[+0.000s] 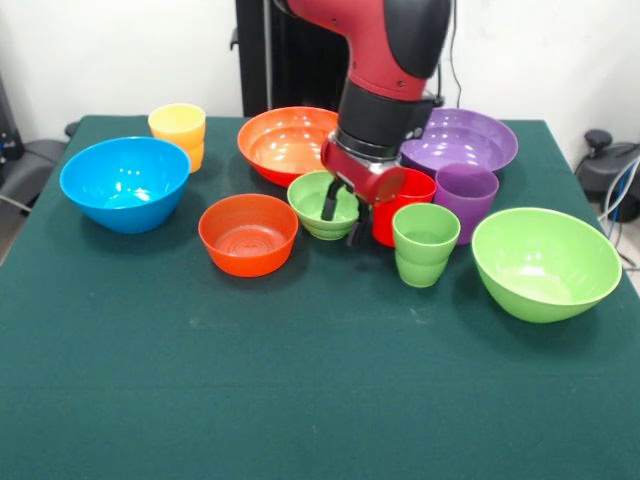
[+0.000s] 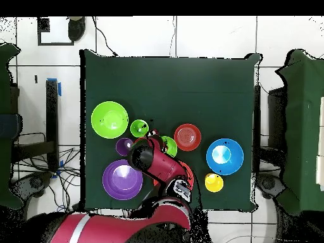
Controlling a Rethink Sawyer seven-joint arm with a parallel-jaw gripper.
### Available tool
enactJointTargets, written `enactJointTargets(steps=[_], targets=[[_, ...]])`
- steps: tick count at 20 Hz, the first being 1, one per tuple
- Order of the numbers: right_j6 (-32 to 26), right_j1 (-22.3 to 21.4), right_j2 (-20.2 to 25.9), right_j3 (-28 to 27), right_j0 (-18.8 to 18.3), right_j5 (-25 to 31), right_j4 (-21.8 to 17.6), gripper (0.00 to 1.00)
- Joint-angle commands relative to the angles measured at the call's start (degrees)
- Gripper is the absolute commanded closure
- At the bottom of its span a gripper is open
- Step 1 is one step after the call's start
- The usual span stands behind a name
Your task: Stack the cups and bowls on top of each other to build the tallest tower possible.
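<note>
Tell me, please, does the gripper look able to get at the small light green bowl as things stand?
Probably yes: the gripper hangs open right at the small light green bowl, one finger over its rim, and nothing covers the bowl. The red cup crowds the other finger.

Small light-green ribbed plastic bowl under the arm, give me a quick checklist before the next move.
1. Pincer open: ok, fingers apart.
2. Pincer straddles the rim of the small light-green ribbed plastic bowl: ok, one finger inside, one outside.
3. Bowl upright on the table: ok.
4. Room beside the outer finger: not ok, the red plastic cup stands very close.
5. Bowl gripped: not ok, not yet.
6. Tower started: not ok, nothing is stacked.
</note>
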Motion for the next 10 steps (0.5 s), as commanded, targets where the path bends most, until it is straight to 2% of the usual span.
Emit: enactJointTargets(steps=[1,10], targets=[[11.72,2.54,3.86,-5.22,1.86,0.6,5.02,0.0],[10.26,3.2,3.54,-4.88,2.61,1.94,5.05,0.0]])
